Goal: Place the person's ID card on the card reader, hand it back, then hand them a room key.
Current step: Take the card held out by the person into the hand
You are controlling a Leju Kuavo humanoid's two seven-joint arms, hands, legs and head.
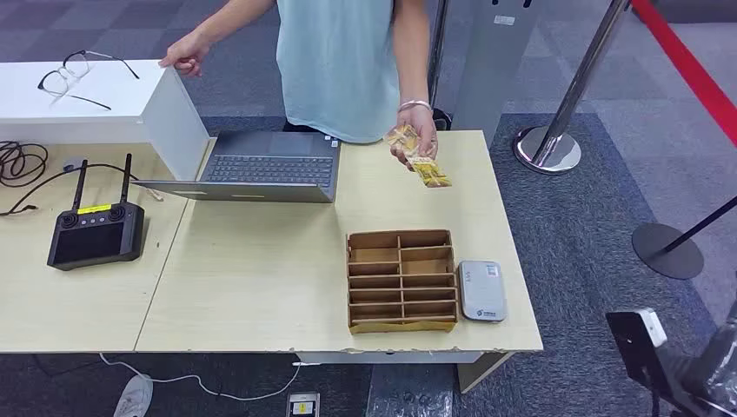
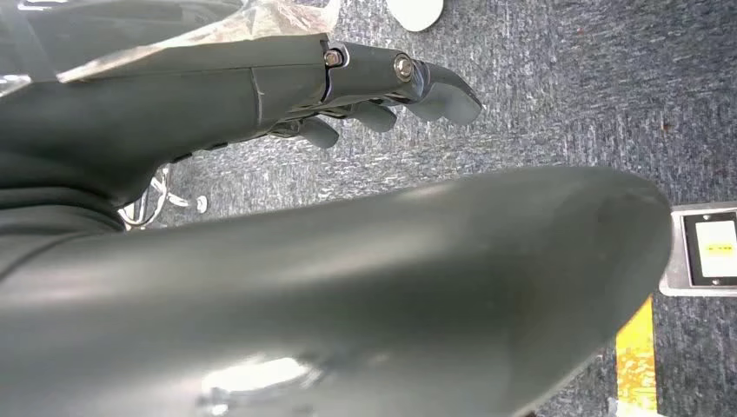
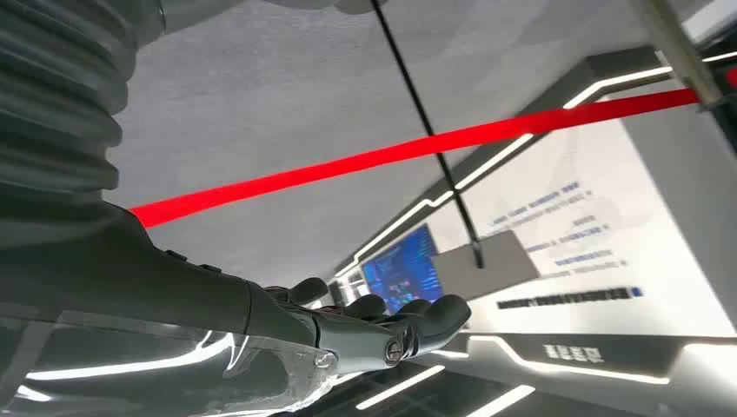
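Observation:
Across the table a person holds out a yellowish card (image 1: 419,159), with more yellow pieces in the same hand, above the far edge. The grey card reader (image 1: 481,290) lies flat near the front right corner, beside a brown cardboard divider tray (image 1: 402,280) whose slots look bare. My left hand (image 2: 382,95) hangs over the grey carpet with fingers loosely apart and holds nothing. My right hand (image 3: 374,326) points up toward a lit wall and a red belt, fingers stretched out and bare. My right arm (image 1: 695,373) sits off the table's front right corner.
An open laptop (image 1: 261,165) stands at the back middle. A black remote controller (image 1: 94,233) and cables (image 1: 22,161) lie on the left, behind them a white box (image 1: 87,95) with glasses (image 1: 74,74). Barrier posts (image 1: 547,148) with a red belt (image 1: 695,69) stand at the right.

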